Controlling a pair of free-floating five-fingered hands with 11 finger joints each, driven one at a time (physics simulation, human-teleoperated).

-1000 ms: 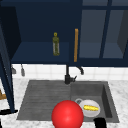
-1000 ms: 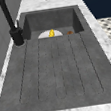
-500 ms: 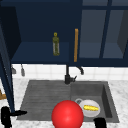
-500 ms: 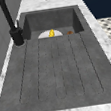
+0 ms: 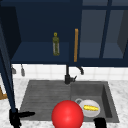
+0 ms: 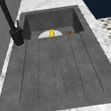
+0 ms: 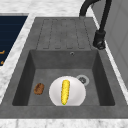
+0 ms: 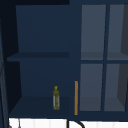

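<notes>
Navy cabinet door [image 5: 7, 82] is hanging open, its lower corner by my left hand [image 5: 15, 117]; I am not making out whether that hand is clasping it. My right hand [image 5: 100, 123] is idling low at the sink [image 5: 105, 92], its state likewise unclear to me. I am judging that any door move should be following the hinge arc, slowly. The front view is giving me a red ball [image 5: 67, 115]; the right side view is giving me corn [image 7: 65, 92] on a plate [image 7: 77, 92] and a brown lump [image 7: 39, 88].

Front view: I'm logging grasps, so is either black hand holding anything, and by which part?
Nothing is held. The left hand hangs at the sink's front-left corner, a finger pointing out straight. The right hand hangs beside the shiny red ball; its grip cannot be told.
</notes>
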